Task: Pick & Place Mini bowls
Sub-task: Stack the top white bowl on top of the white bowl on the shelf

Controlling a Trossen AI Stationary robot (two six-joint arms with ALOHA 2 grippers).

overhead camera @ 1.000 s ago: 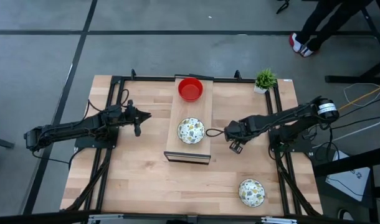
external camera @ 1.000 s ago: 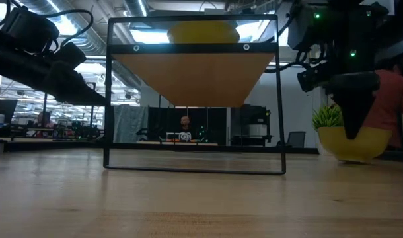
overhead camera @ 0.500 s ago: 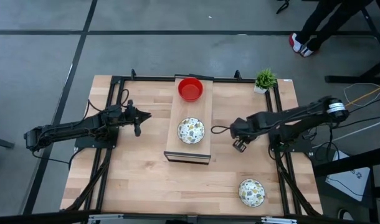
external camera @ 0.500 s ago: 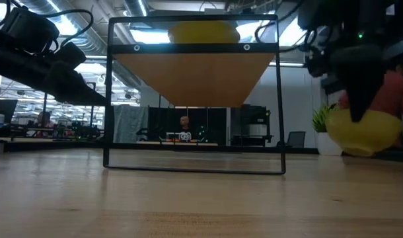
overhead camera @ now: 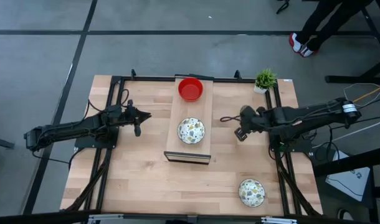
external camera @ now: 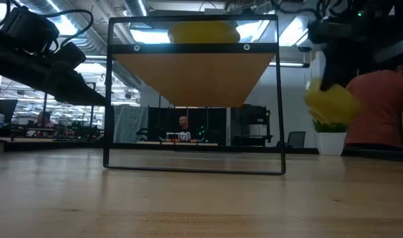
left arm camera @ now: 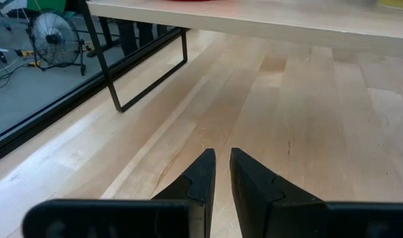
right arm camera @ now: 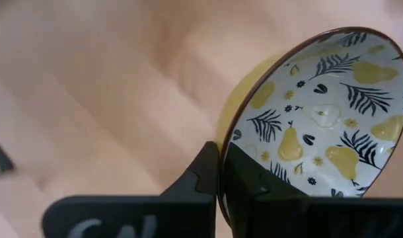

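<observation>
right gripper [right arm camera: 219,173] is pinching the rim of a patterned mini bowl [right arm camera: 320,119], holding it up in the air right of the raised shelf [overhead camera: 189,151]. left gripper [left arm camera: 219,173] hangs over the table's left side, fingers nearly touching, holding nothing.

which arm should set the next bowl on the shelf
Right. The right gripper already pinches a patterned bowl by its rim, lifted beside the shelf. The left gripper is shut, empty and low.
</observation>
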